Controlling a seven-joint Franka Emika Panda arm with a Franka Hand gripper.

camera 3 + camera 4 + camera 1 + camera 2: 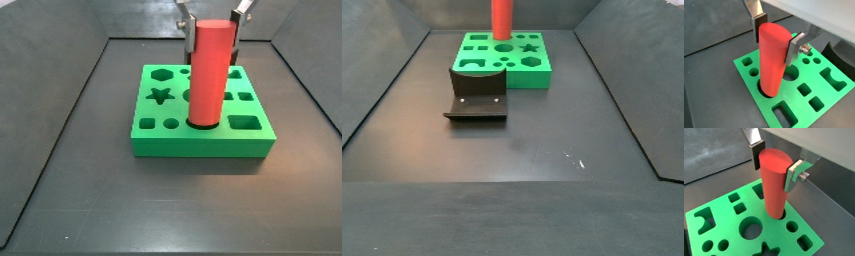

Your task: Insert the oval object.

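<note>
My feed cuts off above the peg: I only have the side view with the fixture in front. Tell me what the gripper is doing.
Observer: The gripper is at the top of the peg, with one finger on each side and both pads against it.
Operator: Confirm the base is in a hole.
Observer: No. In both wrist views the base sits at or just above the top face of the block, over a hole.
Operator: Report how far in it is.
Observer: Not in at all yet. In a side view all of the peg's length stands above the block, upright.
</note>
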